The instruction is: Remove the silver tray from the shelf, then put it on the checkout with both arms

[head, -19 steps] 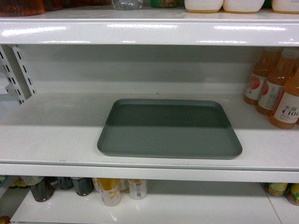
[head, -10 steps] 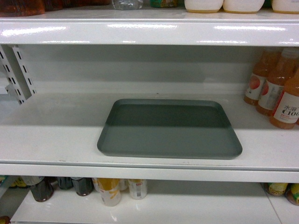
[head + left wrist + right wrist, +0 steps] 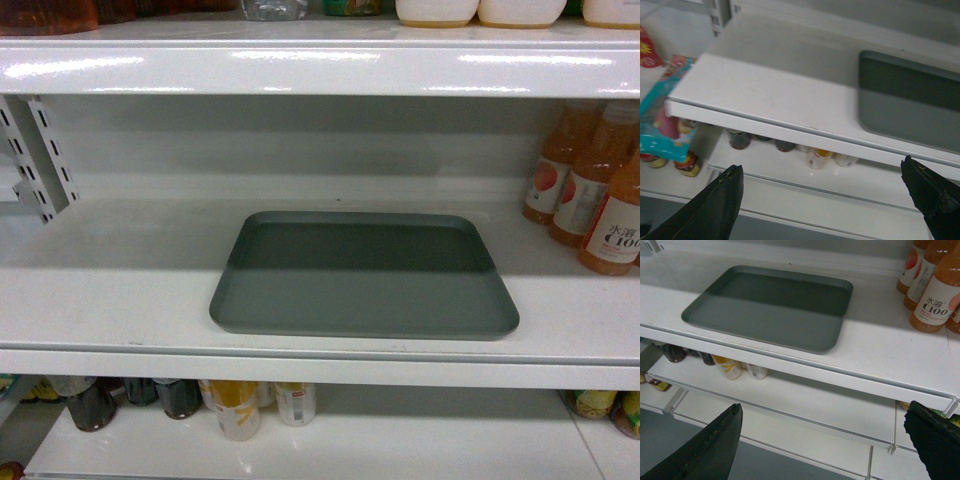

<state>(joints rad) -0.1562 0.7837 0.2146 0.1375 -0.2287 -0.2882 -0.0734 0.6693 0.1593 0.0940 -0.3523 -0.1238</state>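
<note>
Orange juice bottles (image 3: 600, 190) (right side), cans (image 3: 235, 408) on lower board

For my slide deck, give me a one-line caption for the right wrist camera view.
Open right gripper below the shelf, silver tray lying flat beside orange juice bottles.

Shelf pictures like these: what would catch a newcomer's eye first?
A silver tray lies flat and alone on the middle of the shelf, its back half in shadow. Orange drink bottles stand at the shelf's right end. In each wrist view two black fingers frame the picture: the left claw and right claw, both open.
</note>
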